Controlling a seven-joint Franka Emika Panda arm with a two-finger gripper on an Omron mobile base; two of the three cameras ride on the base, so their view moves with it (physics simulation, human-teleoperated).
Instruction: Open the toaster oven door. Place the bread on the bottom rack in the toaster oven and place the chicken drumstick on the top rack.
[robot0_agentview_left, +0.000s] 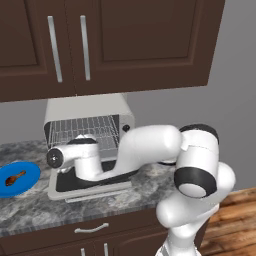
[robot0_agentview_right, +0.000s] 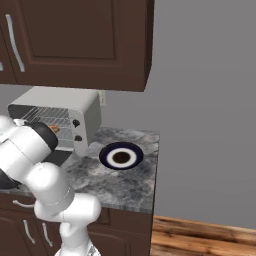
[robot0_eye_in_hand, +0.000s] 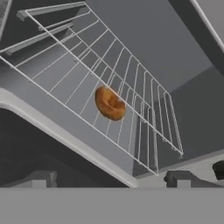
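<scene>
Jaws released, nothing grasped by the gripper (robot0_eye_in_hand: 109, 186).
Round golden-brown bread (robot0_eye_in_hand: 110, 103) is seen lying on the bottom rack (robot0_eye_in_hand: 83, 83).

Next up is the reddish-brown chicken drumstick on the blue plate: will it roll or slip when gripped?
The reddish-brown chicken drumstick looks rounded, thick at one end, so it may pivot or roll between the fingers. Lying flat on the round blue plate, it probably slides if nudged.

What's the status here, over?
Gripper open, empty, at oven mouth. Bread on bottom rack. Chicken drumstick on blue plate. Nothing blocking.
</scene>
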